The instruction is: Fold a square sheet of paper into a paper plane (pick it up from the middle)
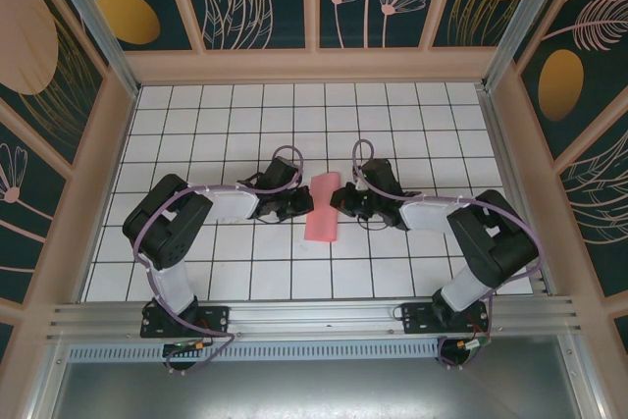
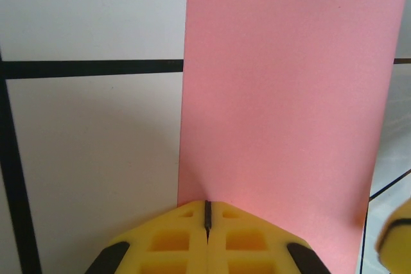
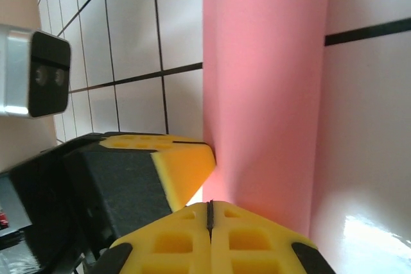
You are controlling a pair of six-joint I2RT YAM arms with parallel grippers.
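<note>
Pressed together on the near edge of the pink sheet of paper (image 2: pixel 282 94), the left gripper (image 2: pixel 207 206) pinches it from one side, and the right gripper (image 3: pixel 210 205) is likewise closed on the opposite edge. Folded into a long strip, the sheet sits at the middle of the tiled table (image 1: pixel 196 272), between both arms.

The sheet of paper (image 2: pixel 282 94) ahead of the left gripper (image 2: pixel 207 217) is plain pink. This gripper and the right gripper (image 3: pixel 210 213) are yellow with black parts. The table (image 2: pixel 90 158) beside them is white with black grid lines.
</note>
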